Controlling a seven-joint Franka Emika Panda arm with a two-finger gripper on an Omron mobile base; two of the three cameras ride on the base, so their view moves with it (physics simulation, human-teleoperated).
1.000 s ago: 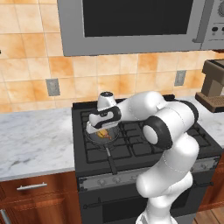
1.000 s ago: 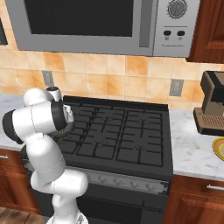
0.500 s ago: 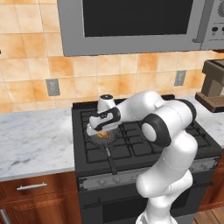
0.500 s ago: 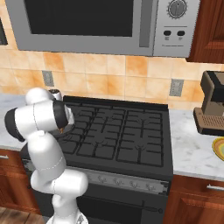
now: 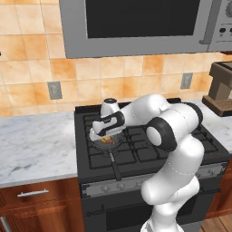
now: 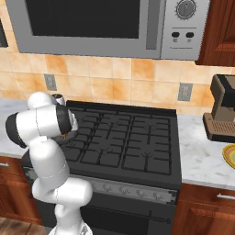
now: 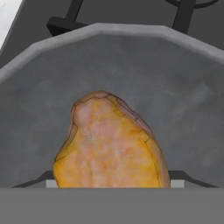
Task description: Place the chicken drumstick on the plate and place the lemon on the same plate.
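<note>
The chicken drumstick (image 7: pixel 109 142) was in the frying pan (image 7: pixel 183 105), not on the plate (image 6: pixel 229 155). The fingers' state could not be told.

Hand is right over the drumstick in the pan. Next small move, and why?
Probably ease straight down a little further, then close. In the hand view the chicken drumstick lies centred and close on the frying pan floor; the left base view shows the gripper low over it. Whether the fingers straddle it yet cannot be told.
</note>
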